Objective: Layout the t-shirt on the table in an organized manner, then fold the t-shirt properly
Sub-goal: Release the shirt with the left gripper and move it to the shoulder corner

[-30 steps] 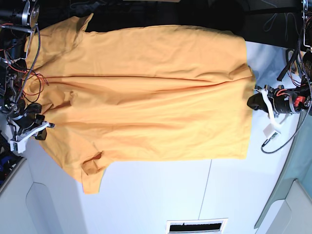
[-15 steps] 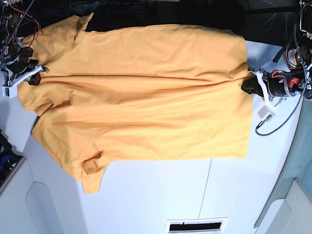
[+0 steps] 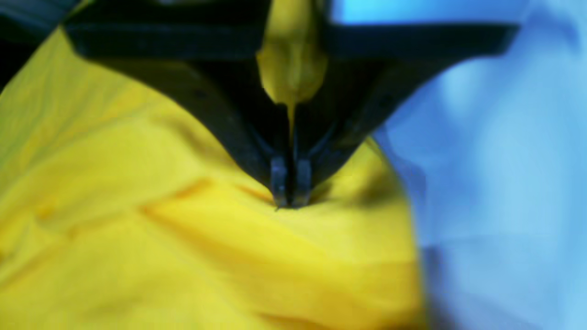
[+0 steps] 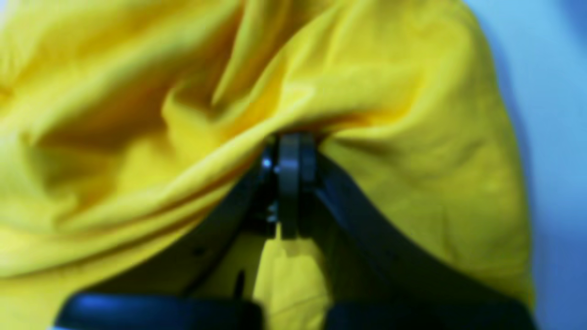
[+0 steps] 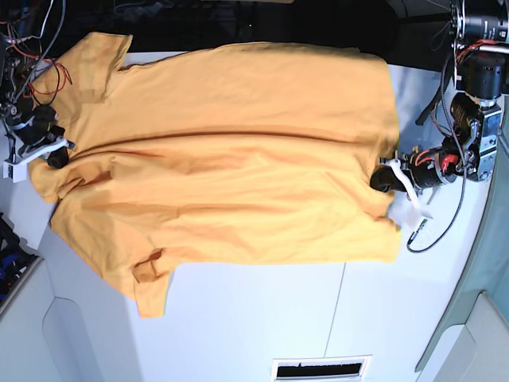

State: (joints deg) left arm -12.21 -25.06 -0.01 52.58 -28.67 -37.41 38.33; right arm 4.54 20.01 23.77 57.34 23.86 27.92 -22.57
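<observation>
The orange-yellow t-shirt [image 5: 231, 151] lies spread across the white table [image 5: 262, 318], collar end at the view's left, hem at the right, one sleeve [image 5: 147, 282] pointing toward the front. My left gripper [image 5: 382, 180] is shut on the shirt's hem edge at the right; in the left wrist view its closed tips [image 3: 290, 183] pinch the yellow cloth [image 3: 183, 238]. My right gripper [image 5: 54, 157] is shut on the collar end at the left; the right wrist view shows its tips [image 4: 290, 156] clamped on bunched fabric [image 4: 367, 91].
A vent slot [image 5: 320, 369] sits at the table's front edge. A thin seam [image 5: 334, 318] runs across the tabletop. Cables and arm hardware [image 5: 477, 95] crowd the right side, and wiring [image 5: 32, 48] the left. A grey-green panel [image 5: 477, 318] borders the right edge.
Both grippers, still holding the shirt, have shifted it: the hem side moved left and down, the collar side dropped lower, and the far sleeve now lies flatter on the table.
</observation>
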